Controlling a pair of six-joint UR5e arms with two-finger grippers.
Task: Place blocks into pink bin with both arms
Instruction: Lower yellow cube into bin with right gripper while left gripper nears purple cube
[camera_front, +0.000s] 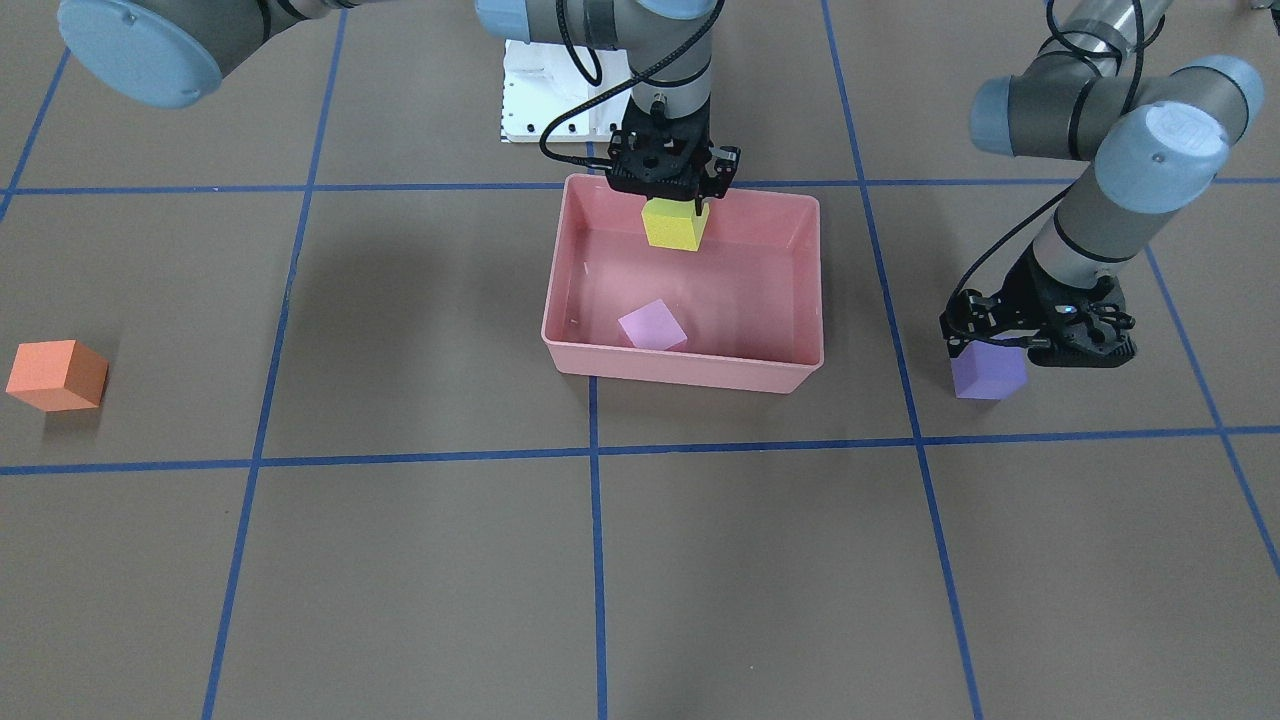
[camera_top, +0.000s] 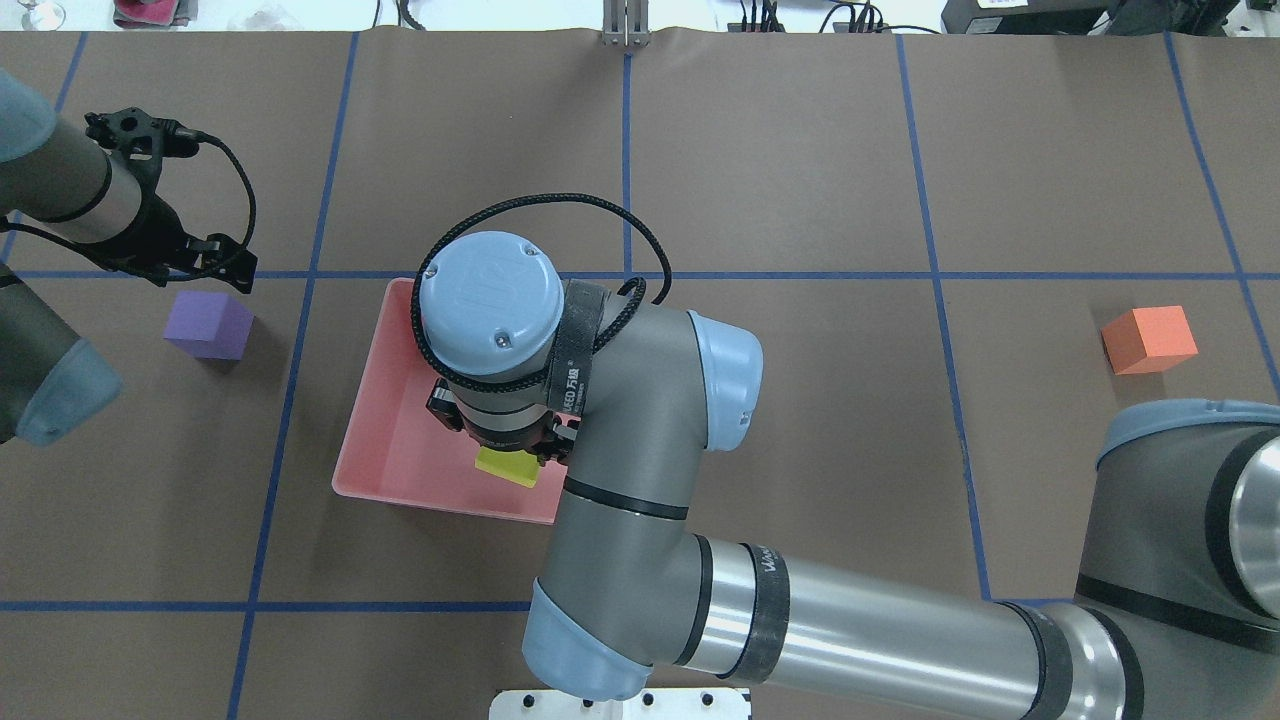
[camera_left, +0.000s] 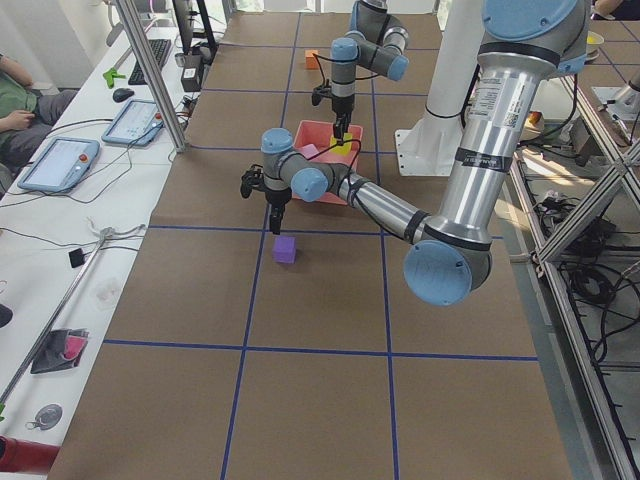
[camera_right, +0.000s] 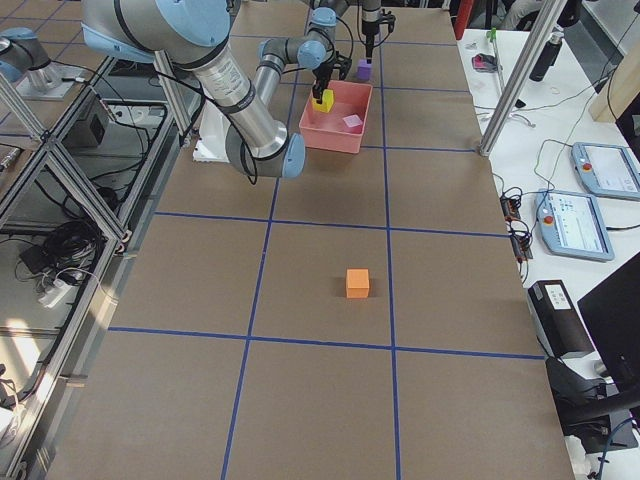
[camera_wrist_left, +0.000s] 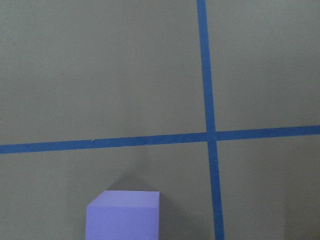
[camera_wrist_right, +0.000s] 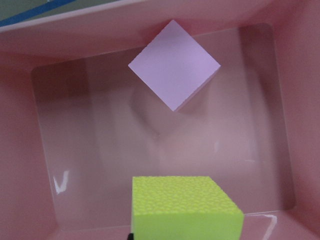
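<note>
Right pincer (camera_front: 672, 206) grasps the yellow block (camera_front: 674, 226) above the pink bin (camera_front: 690, 366); left pincer (camera_left: 275, 226) hangs over the purple block (camera_left: 285, 250), not gripping it; clenched or released, I cannot tell.

I see a brown table cover (camera_front: 400, 560) gridded by blue tape (camera_front: 596, 560). The white base plate (camera_front: 525, 100) sits at 12 o'clock in the front view. In the left view, two tablets (camera_left: 60, 163) lie at 10 o'clock on a white bench (camera_left: 60, 280), with a keyboard (camera_left: 160, 55) and mouse (camera_left: 122, 95) toward 11.
</note>
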